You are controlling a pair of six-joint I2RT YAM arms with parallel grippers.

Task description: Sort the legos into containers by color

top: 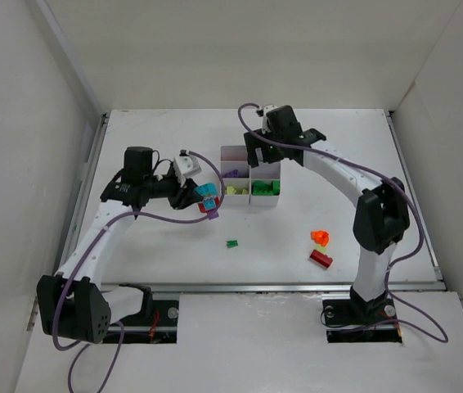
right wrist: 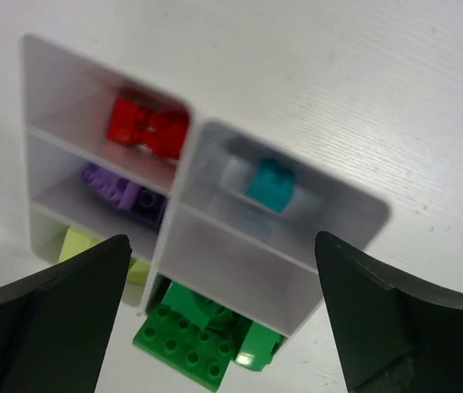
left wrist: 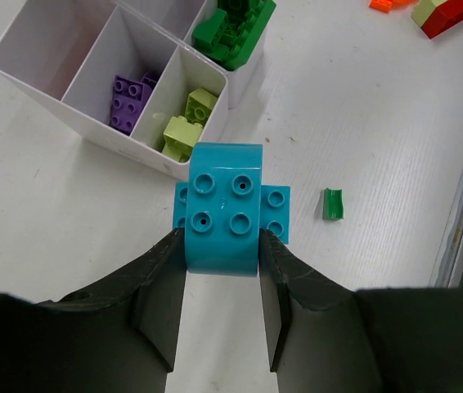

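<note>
1. The left hand is clenched on a joined stack of cyan, red and purple bricks. Its two fingers press a cyan brick's sides, and the studs face the wrist camera.
2. In the top view, that hand sits just left of the white tray, at its near corner.
3. The right hand is released. Its two fingers are spread wide above the tray with nothing between them.
4. The tray has six compartments, two columns by three rows.
5. Its end row holds one red brick and, in the next compartment, one cyan brick.
6. Other compartments hold at least two purple bricks, two yellow-green bricks and a heap of green bricks too piled to count.
7. At least four pieces lie on the tabletop. One is a small green piece near the tray. One orange piece, one yellow-green piece and one red piece lie close together further right.
</note>
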